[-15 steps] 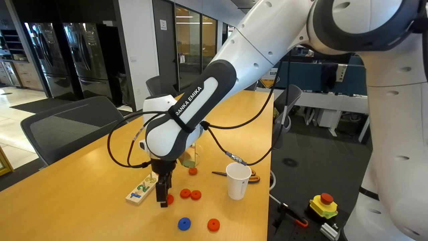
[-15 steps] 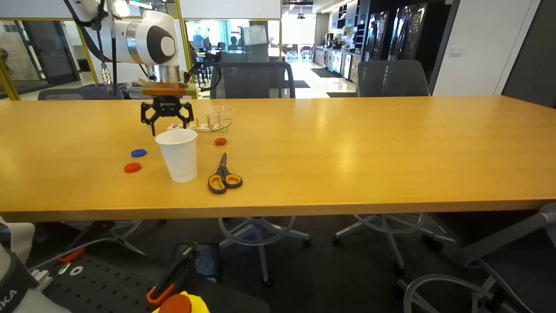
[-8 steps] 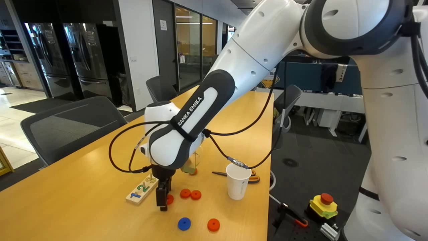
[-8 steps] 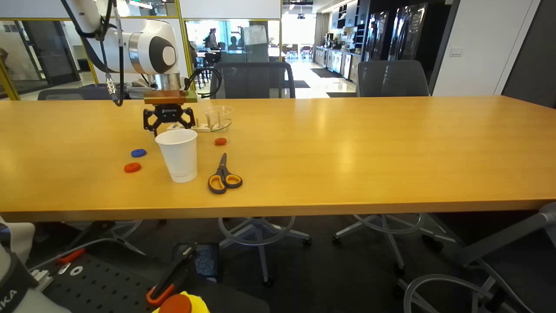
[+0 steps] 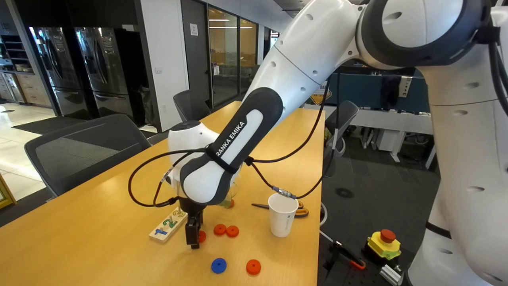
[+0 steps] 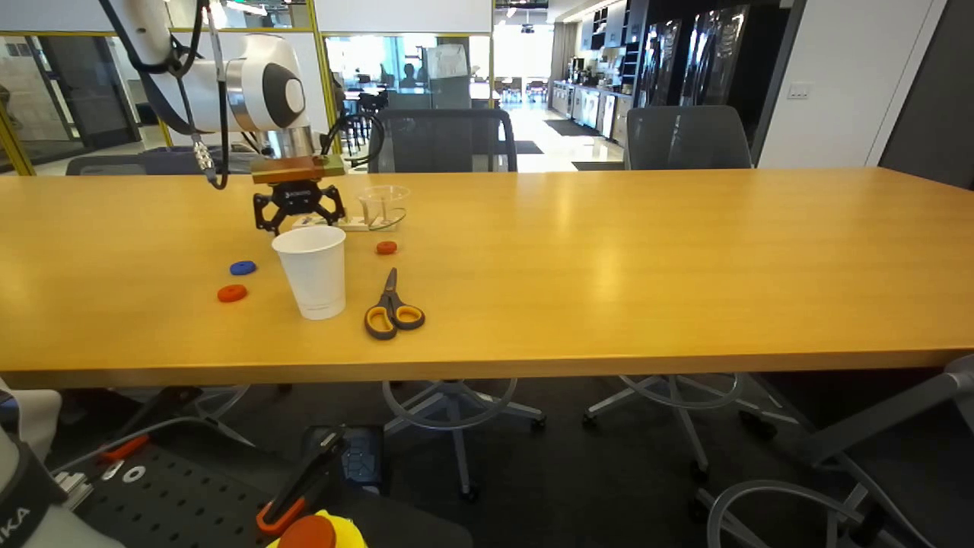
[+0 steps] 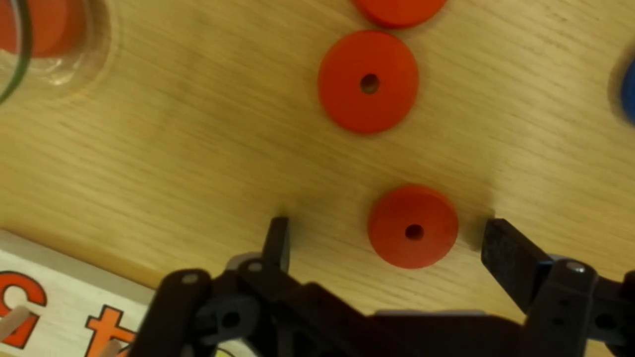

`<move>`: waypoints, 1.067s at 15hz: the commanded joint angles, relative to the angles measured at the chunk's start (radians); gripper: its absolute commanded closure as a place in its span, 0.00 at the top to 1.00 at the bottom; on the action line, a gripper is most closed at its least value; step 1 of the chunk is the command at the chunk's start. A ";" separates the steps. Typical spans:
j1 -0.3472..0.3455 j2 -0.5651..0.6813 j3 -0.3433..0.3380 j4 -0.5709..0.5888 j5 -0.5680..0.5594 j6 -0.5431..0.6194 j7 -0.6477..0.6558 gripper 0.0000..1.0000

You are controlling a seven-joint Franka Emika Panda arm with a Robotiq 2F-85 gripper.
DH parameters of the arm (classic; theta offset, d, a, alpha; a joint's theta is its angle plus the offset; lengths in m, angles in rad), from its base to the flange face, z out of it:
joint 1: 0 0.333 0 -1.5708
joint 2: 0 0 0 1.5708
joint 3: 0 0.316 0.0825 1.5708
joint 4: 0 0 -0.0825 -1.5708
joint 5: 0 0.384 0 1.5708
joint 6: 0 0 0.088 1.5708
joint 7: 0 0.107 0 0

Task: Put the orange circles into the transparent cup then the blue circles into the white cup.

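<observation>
My gripper is open in the wrist view, its fingers on either side of an orange circle. That disc lies nearer the right-hand finger, touching neither. More orange circles lie above it, and another orange circle sits apart. One blue circle lies near it on the table; its edge enters the wrist view at the right. The transparent cup stands upright; orange shows through its side in the wrist view, inside or behind I cannot tell. The white cup stands upright and hides part of the gripper in an exterior view.
A narrow numbered board with pegs lies beside the gripper, its edge near the left-hand finger in the wrist view. Scissors lie close to the white cup. The table's edge runs past the cup and scissors.
The gripper has come down towards the table around the orange circle, then shifted slightly sideways. Its jaws stay open. The discs and cups have not moved.
</observation>
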 commanded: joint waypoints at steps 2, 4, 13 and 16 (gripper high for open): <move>0.018 -0.009 -0.014 -0.009 -0.028 0.027 0.045 0.97; 0.016 -0.009 -0.014 -0.008 -0.022 0.025 0.051 0.73; 0.030 -0.037 -0.041 0.012 -0.046 -0.014 0.134 0.21; 0.031 -0.061 -0.064 0.030 -0.063 -0.017 0.171 0.21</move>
